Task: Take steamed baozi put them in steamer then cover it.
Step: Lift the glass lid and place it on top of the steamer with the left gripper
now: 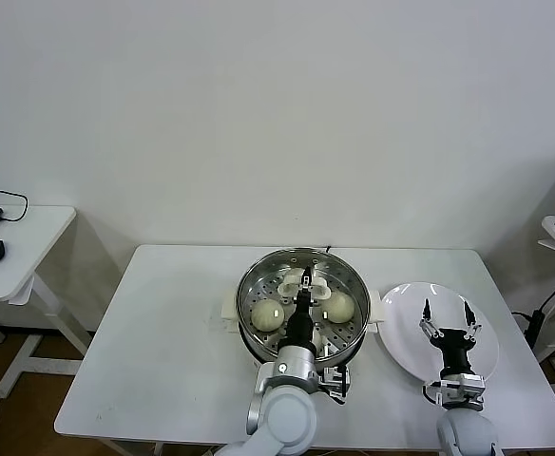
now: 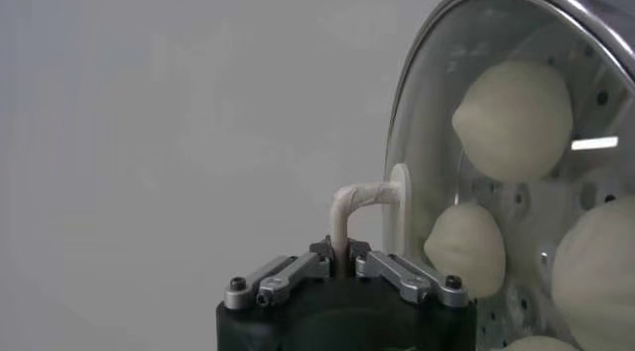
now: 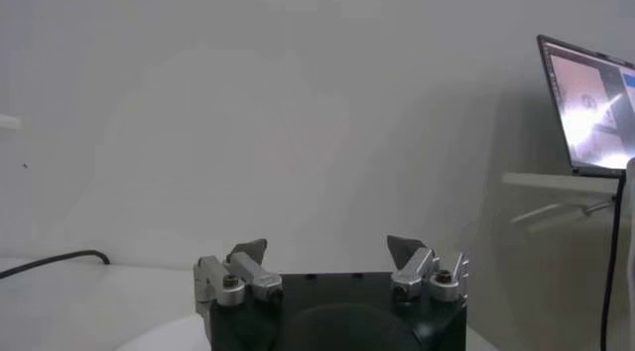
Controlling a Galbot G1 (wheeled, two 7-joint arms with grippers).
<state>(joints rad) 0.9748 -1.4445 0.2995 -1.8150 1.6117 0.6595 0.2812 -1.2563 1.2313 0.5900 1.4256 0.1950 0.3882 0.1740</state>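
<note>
A: What does the steamer [image 1: 301, 302] look like?

B: A round, shiny steel pot with cream-white handles at its sides, sitting near the middle of the white worktop [image 1: 163, 342]. The cover [image 1: 301, 296], clear glass with a metal rim, lies on top of it, and its cream-white handle [image 1: 303, 281] stands at the centre.

A: And the steamed baozi [image 1: 267, 314]?

B: They are inside, off-white and pleated. From the head camera one shows at about 8 o'clock in the pot and another [image 1: 338, 306] at about 4 o'clock. The left wrist camera shows more of them through the glass [image 2: 511, 120].

A: Where is the left hand [image 1: 303, 285]?

B: It reaches in from the pot's 6 o'clock edge to the centre, its fingers narrowed around the cover's handle [image 2: 359, 209].

A: The right one?

B: The right hand [image 1: 448, 316] hovers over the white plate [image 1: 406, 328], at 3 o'clock from the steamer, fingers spread wide and holding nothing.
</note>
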